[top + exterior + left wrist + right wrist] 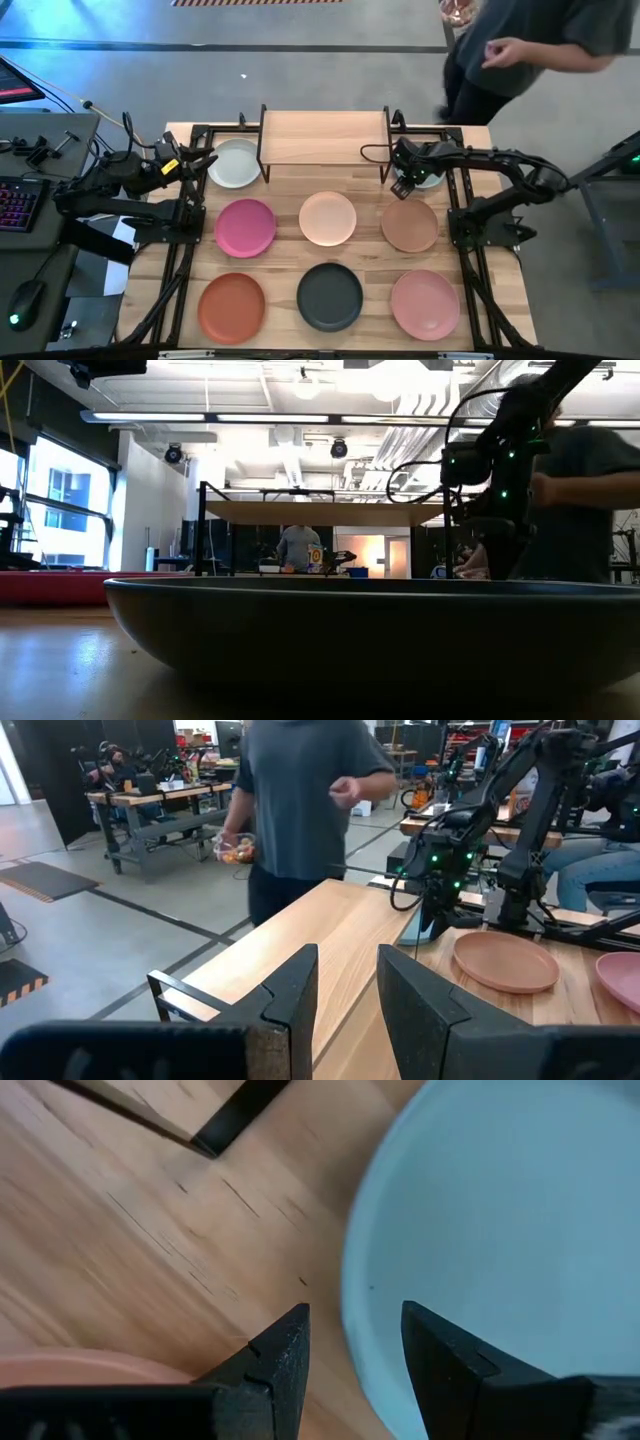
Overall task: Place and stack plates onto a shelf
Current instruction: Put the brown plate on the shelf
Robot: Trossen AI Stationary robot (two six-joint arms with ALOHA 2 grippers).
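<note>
The shelf [325, 137] stands at the table's far middle, its wooden top bare. Two pale grey-green plates lie flat beside it, one to its left [235, 163] and one to its right [430, 178]. The magenta [245, 227], peach [327, 218], tan [409, 225], terracotta [231, 307], charcoal [329, 296] and pink [425, 304] plates lie flat in two rows nearer. My right gripper [355, 1330] points down, open, astride the right pale plate's rim [352, 1280] on its shelf side. My left gripper [348, 990] is open and level, beside the left pale plate and facing the shelf top [340, 930].
A person [540, 50] stands past the table's far right corner. A keyboard [15, 200] and a mouse [25, 300] lie on a side desk to the left. In the low view the charcoal plate [380, 630] fills the foreground. Black frame rails [185, 260] run along both table sides.
</note>
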